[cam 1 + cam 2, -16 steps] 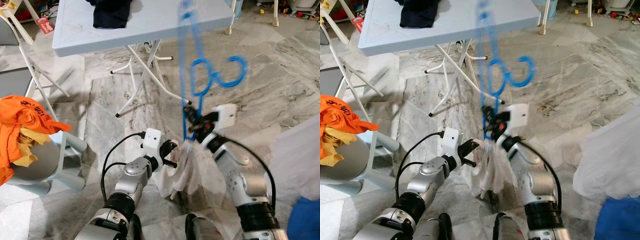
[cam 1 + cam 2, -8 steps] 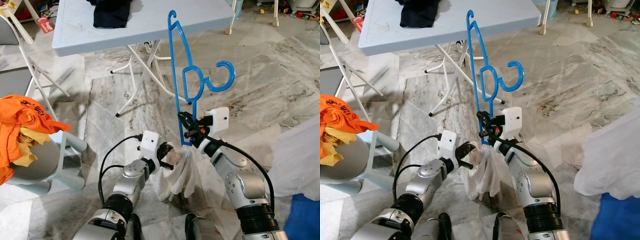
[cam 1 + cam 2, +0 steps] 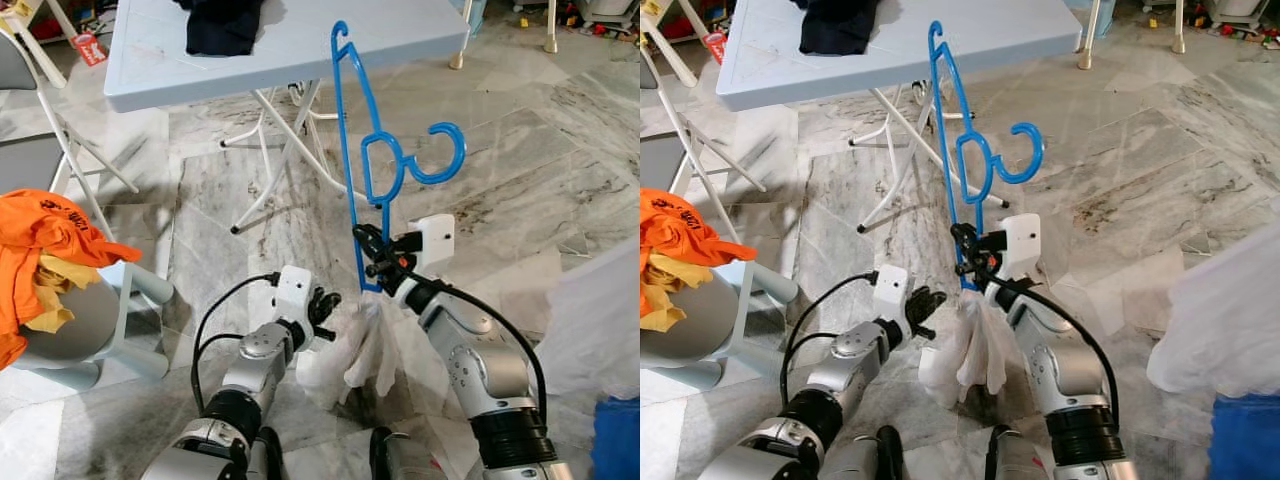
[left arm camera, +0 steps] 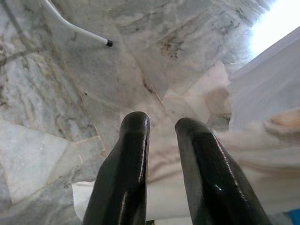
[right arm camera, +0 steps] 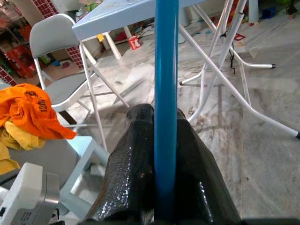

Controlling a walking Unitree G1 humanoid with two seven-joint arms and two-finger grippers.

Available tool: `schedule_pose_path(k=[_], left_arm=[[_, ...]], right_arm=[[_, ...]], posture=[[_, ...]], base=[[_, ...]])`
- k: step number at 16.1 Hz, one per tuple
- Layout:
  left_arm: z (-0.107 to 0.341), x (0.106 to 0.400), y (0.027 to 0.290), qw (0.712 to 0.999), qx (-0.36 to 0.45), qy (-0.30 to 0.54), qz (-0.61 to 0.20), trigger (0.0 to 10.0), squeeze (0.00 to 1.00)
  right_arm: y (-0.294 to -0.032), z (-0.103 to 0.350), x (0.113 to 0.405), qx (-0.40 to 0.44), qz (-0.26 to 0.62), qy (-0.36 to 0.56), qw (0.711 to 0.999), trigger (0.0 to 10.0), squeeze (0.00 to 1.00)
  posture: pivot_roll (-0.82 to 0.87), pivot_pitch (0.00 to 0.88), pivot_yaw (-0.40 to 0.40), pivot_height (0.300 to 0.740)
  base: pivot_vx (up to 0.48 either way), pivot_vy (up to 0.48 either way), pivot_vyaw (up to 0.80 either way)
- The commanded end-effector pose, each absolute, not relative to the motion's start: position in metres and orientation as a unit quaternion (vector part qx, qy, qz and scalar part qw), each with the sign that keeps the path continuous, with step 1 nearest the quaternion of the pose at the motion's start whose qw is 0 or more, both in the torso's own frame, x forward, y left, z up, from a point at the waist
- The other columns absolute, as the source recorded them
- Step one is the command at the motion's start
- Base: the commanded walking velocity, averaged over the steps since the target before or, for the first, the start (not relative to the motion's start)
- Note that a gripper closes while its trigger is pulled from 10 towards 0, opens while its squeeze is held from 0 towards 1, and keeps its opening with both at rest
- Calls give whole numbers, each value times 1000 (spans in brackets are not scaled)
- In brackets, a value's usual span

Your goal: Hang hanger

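The blue hanger (image 3: 365, 165) is held upright in the clamped right gripper (image 3: 372, 262), a white garment (image 3: 360, 340) draped below. The garment has just been released by the left gripper (image 3: 322, 312), fingers now parted beside it; hanging can proceed.

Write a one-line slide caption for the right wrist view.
Right gripper clamps the blue hanger bar between its black fingers, facing a folding table and orange clothes.
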State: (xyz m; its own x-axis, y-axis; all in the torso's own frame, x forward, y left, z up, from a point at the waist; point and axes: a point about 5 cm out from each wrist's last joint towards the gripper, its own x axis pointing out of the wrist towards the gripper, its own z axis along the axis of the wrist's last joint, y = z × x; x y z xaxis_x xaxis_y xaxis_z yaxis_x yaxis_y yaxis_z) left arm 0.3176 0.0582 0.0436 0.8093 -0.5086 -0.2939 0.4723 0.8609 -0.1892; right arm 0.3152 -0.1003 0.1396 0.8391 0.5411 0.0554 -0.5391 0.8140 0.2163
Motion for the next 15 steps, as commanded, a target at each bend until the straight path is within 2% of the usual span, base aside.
schedule_pose_path(k=[1, 5, 10, 11, 13, 15], left_arm=[[38, 314, 62, 949, -55, 177, -256, 10000, 1000], [43, 313, 61, 938, -93, 156, -297, 10000, 1000], [37, 292, 51, 887, -108, 155, -422, 10000, 1000], [35, 291, 51, 888, -81, 151, -428, 10000, 1000], [36, 291, 52, 888, -77, 147, -428, 10000, 1000], [39, 292, 64, 888, -56, 130, -437, 10000, 1000]], right_arm=[[-96, 142, 313, 111, 293, 0, 950, 10000, 0], [-95, 141, 313, 111, 292, 2, 950, 10000, 0], [-92, 145, 315, 106, 299, -1, 948, 10000, 0], [-92, 145, 315, 102, 299, -1, 949, 10000, 0], [-94, 144, 314, 99, 298, 0, 949, 10000, 0], [-96, 141, 313, 95, 294, 4, 951, 10000, 0]], posture=[[-123, 229, 38, 740], [-123, 231, 39, 740], [-132, 236, 29, 740], [-137, 234, 28, 740], [-137, 234, 28, 740], [-137, 234, 33, 740]], base=[[0, 0, 0], [0, 0, 0], [0, 0, 0], [0, 0, 0], [0, 0, 0], [0, 0, 0]])
